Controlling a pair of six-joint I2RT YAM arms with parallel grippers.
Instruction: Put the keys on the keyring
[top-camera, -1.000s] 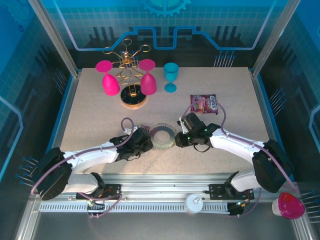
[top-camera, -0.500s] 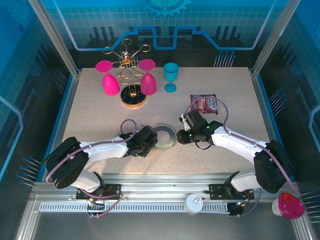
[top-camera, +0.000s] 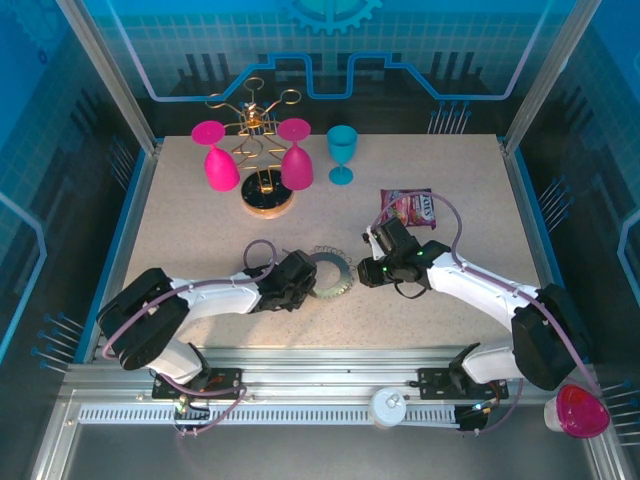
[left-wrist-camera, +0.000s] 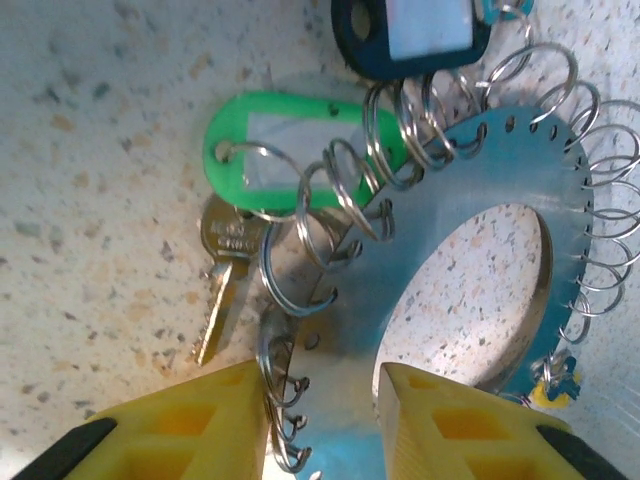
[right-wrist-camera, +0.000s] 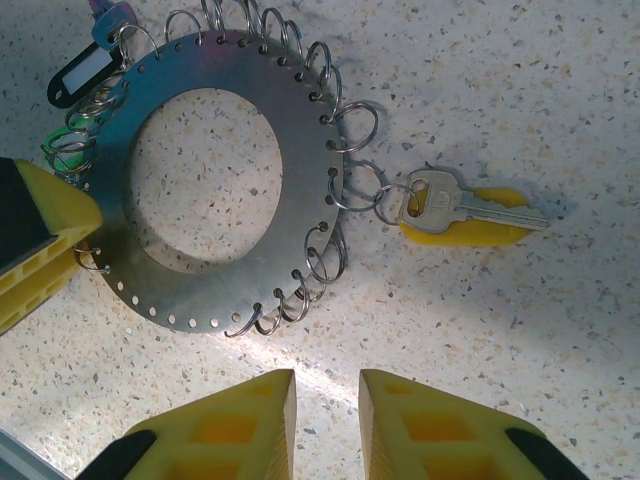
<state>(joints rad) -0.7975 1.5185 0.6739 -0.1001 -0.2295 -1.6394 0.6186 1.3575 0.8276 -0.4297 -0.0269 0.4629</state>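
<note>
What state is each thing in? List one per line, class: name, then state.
keyring, flat on the table
yellow key, linked to a rim loop
green key, flat, its ring among the rim loops
left pincer, open, astride the keyring's rim
right pincer, open, empty
pink glasses, hanging upside down
blue goblet, upright

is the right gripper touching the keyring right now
Apart. In the right wrist view, a strip of bare speckled table shows plainly between the right gripper and the nearest edge of the keyring.

speckled table; keyring, keys, snack packet
</note>
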